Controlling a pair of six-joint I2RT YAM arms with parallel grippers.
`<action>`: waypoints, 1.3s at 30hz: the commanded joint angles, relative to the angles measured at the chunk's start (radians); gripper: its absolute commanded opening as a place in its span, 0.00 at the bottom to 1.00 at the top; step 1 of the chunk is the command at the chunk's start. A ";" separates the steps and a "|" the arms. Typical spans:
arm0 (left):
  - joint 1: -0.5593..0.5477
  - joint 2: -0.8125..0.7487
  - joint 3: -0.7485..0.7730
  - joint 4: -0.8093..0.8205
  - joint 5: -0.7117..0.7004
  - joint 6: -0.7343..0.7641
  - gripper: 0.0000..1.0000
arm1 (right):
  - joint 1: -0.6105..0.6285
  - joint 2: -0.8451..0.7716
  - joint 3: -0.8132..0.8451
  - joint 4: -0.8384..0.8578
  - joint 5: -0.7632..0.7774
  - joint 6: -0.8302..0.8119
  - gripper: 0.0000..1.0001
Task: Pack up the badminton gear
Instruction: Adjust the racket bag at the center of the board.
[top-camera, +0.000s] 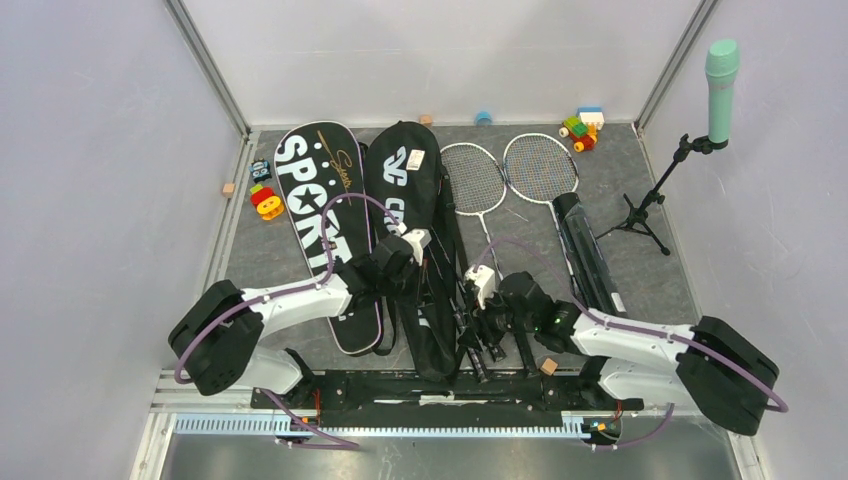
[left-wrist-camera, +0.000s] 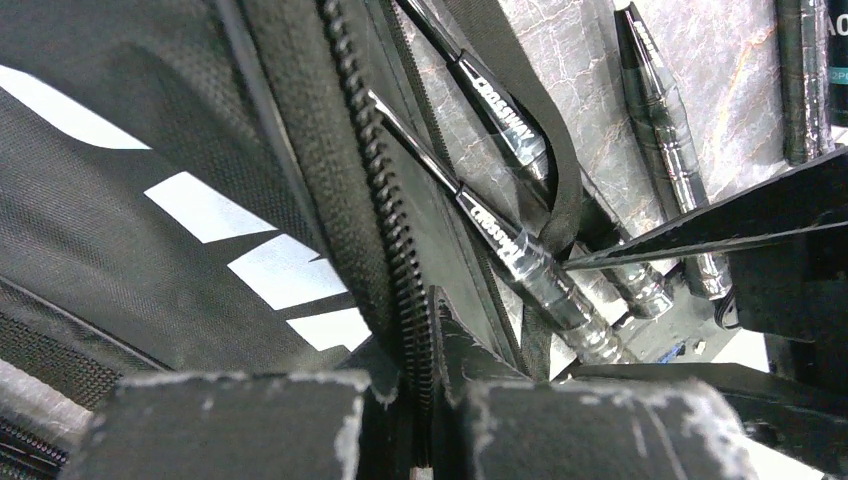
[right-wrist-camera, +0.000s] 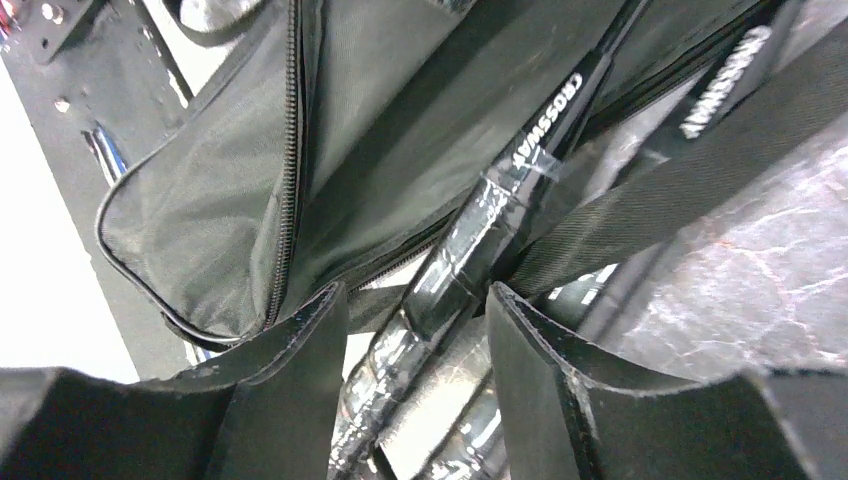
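R fingers (right-wrist-camera: 290, 395) straddle racket handle (right-wrist-camera: 470, 250), untouching.

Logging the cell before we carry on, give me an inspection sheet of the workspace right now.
Surface: grey marbled tabletop, no spills seen.
Job's things: SPORT bag and CROSSWAY bag side by side; four rackets, two with heads on the table, two with heads in the CROSSWAY bag; black tube at right; shuttlecocks, nothing seen.
Clutter: toy blocks back right and back left; microphone on stand, far right.
Grippers: left gripper shut on a bag's zipper edge; right gripper open, jaws either side of a racket handle.
Cables: purple cables loop over both arms.
Surroundings: pale walls, metal frame rails.
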 joint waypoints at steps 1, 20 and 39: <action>0.006 0.010 -0.001 0.085 0.018 0.024 0.02 | 0.048 0.076 -0.017 0.031 0.090 0.059 0.57; 0.006 -0.151 -0.122 0.128 0.335 -0.013 0.02 | 0.041 0.231 0.097 0.594 0.127 0.359 0.00; 0.006 -0.210 -0.098 0.002 0.228 0.110 0.02 | -0.061 0.258 0.250 0.381 -0.173 0.286 0.00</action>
